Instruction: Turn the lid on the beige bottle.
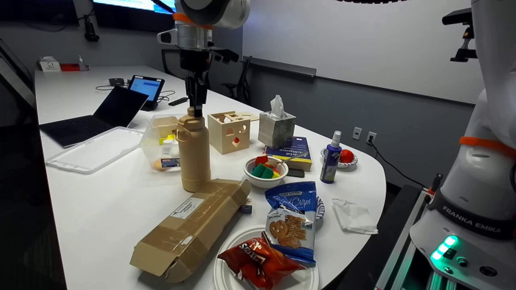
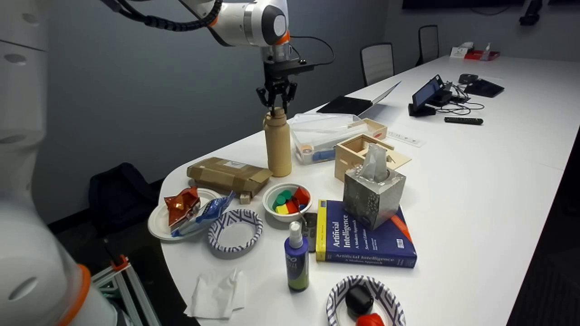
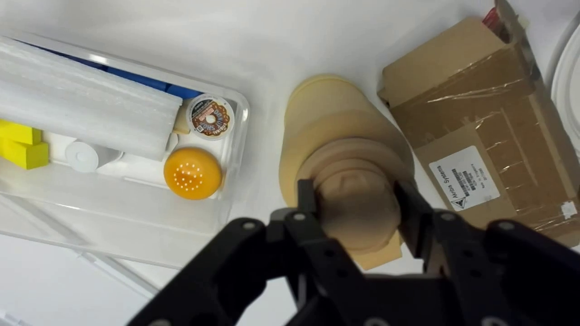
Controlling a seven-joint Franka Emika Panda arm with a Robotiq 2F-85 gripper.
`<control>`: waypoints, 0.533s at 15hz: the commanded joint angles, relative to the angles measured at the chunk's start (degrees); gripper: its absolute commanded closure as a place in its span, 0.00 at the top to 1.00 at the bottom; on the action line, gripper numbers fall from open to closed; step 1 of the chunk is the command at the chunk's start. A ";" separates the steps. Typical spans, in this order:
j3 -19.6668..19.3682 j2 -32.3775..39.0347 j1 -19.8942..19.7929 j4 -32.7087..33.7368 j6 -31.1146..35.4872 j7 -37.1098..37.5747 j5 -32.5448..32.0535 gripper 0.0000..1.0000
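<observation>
The tall beige bottle stands upright on the white table in both exterior views [image 1: 194, 159] [image 2: 278, 149]. In the wrist view the bottle [image 3: 328, 106] shows from above, with its round beige lid [image 3: 358, 217] on top. The lid also shows at the bottle's top in an exterior view [image 2: 279, 112]. My gripper [image 3: 355, 194] points straight down, with one black finger on each side of the lid. The fingers are partly closed and appear to touch the lid's sides. In an exterior view the gripper [image 1: 197, 112] hides part of the lid. A loop handle [image 1: 182, 135] hangs at the bottle's shoulder.
A brown cardboard box [image 1: 193, 229] lies close beside the bottle's base. A clear bin [image 2: 324, 136] with toys stands on the bottle's far side from it. A wooden shape box [image 1: 229, 135], a bowl of blocks [image 1: 265, 177] and a tissue box [image 2: 374, 194] stand nearby.
</observation>
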 commanded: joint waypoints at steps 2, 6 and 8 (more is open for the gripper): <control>0.64 1.22 -1.12 1.70 -0.69 -6.38 1.37 0.22; 0.73 0.92 -1.56 1.14 0.31 -11.67 1.53 0.22; 0.93 1.00 -1.92 0.96 0.52 -15.03 2.18 0.22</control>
